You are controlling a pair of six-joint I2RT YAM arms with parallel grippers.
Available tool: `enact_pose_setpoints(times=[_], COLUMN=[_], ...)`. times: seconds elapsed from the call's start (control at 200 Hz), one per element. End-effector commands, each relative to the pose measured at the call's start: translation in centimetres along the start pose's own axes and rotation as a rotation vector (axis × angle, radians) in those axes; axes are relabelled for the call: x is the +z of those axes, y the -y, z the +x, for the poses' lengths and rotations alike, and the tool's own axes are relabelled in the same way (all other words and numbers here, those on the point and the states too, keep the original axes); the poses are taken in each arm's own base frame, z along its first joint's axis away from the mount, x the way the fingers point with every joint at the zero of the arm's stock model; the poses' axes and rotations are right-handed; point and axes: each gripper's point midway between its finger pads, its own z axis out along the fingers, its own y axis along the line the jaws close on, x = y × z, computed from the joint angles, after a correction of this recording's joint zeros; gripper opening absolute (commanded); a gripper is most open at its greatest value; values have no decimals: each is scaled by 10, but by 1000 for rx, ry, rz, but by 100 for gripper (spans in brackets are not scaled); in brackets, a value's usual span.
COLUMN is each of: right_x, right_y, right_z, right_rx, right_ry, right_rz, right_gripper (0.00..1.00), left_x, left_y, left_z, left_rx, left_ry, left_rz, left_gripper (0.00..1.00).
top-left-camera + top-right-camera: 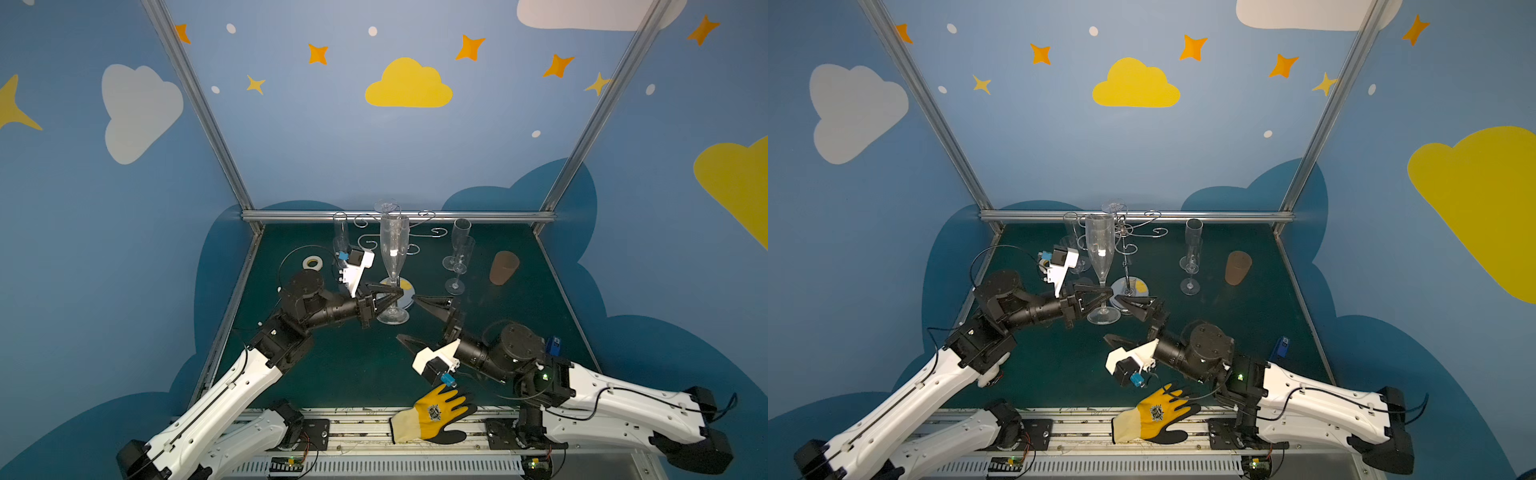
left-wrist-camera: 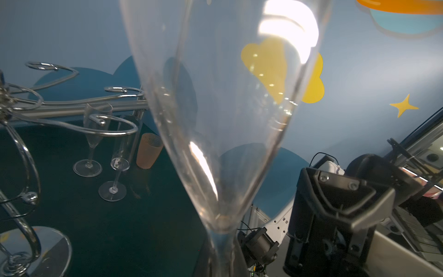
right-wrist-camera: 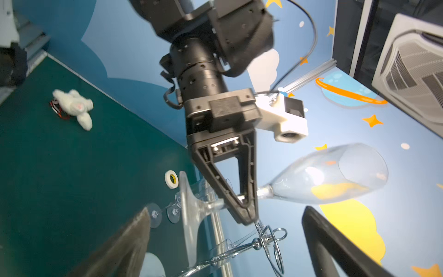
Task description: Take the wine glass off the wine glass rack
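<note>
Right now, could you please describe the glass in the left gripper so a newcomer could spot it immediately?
On the dark green tabletop, find the chrome wire rack at mid-back. In front rises a tall clear champagne flute. Unlike the other flutes, its stem is pinched by the black left gripper.

Centre frame: left gripper (image 1: 1106, 296) clamped on stem of upright wine glass (image 1: 1099, 245), just in front of wine glass rack (image 1: 1124, 287); right gripper (image 1: 1113, 318) spread wide beside glass foot, gripping nothing; yellow glove (image 1: 1154, 413) lower centre.
</note>
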Motion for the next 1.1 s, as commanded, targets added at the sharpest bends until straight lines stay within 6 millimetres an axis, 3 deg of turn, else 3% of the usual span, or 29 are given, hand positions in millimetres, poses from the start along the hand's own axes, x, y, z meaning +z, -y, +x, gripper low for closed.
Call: enact_pose_setpoints(times=[0.0,0.12,0.2,0.315,0.405,0.656,1.096], right_x=[-18,-27,-30,-28,-24,-9,19], right_y=[59,98,112,113,104,99,96], right_z=[-17,-11,-4,-6,-15,-17,-24], right_rx=[325,572,701,831,857,961,1009], right_ry=[21,-12,-48,-9,46,67,125], right_rz=[153,277,305,262,174,92,33], right_gripper=[98,98,98,98,97,95,84], left_x=[-7,-10,-11,-10,-9,0,10], left_y=[-2,-3,0,3,2,2,3], left_z=[-2,4,5,4,1,2,11], left_rx=[169,305,387,477,535,621,685], left_ry=[31,38,53,64,75,95,85], left_rz=[-57,-94,-105,-132,-171,-212,-233], left_gripper=[3,3,3,3,3,3,3])
